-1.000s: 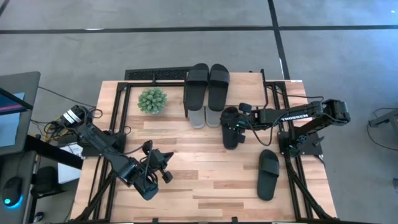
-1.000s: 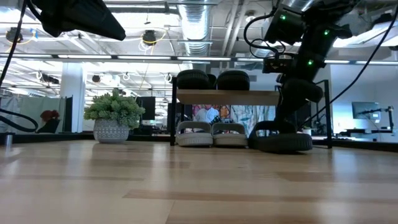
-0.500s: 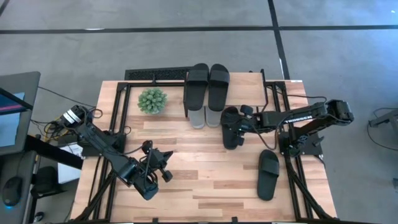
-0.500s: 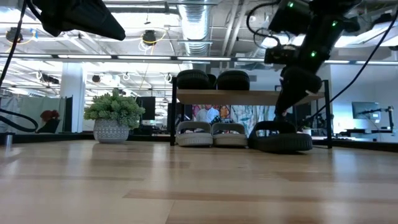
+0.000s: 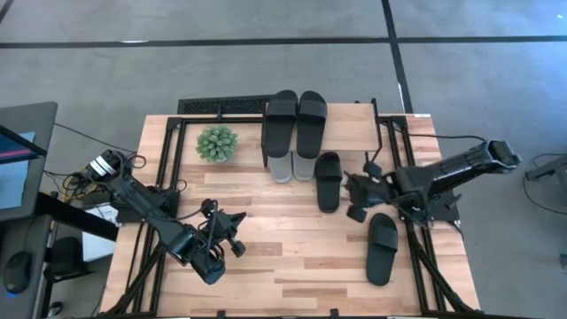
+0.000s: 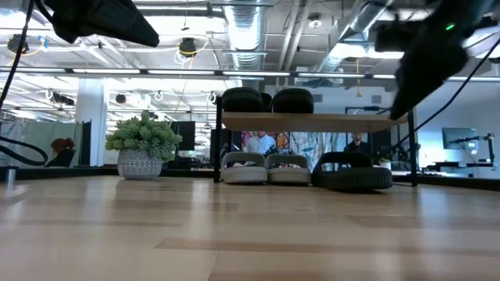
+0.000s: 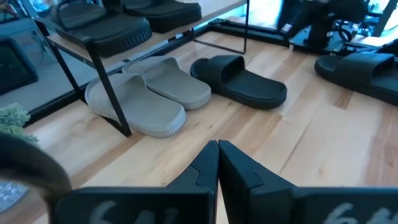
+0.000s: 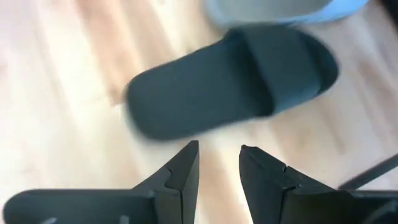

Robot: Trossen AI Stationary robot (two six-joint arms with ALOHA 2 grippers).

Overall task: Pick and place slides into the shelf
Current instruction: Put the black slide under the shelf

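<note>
The shelf (image 5: 354, 120) carries one black pair of slides (image 5: 297, 120) on its top board. A light grey pair (image 5: 292, 167) lies on its soles under it. Beside the grey pair a single black slide (image 5: 328, 180) lies flat on the table, also seen in the right wrist view (image 8: 236, 81) and the low view (image 6: 355, 176). Another black slide (image 5: 383, 248) lies near the table's right edge. My right gripper (image 5: 354, 197) hovers open just right of the single black slide, touching nothing. My left gripper (image 5: 232, 232) waits shut over the table's near left part.
A small potted plant (image 5: 217, 143) stands on the table left of the shelf. Black frame rails run along the table's left side (image 5: 168, 168) and right side (image 5: 416, 239). Bare wood (image 5: 292, 257) lies between the two arms, toward the near edge.
My right gripper has come off the black slide beside the grey pair, drawn back toward the table's right edge and risen. That slide stays flat on the table where it was. My left arm has kept still.
</note>
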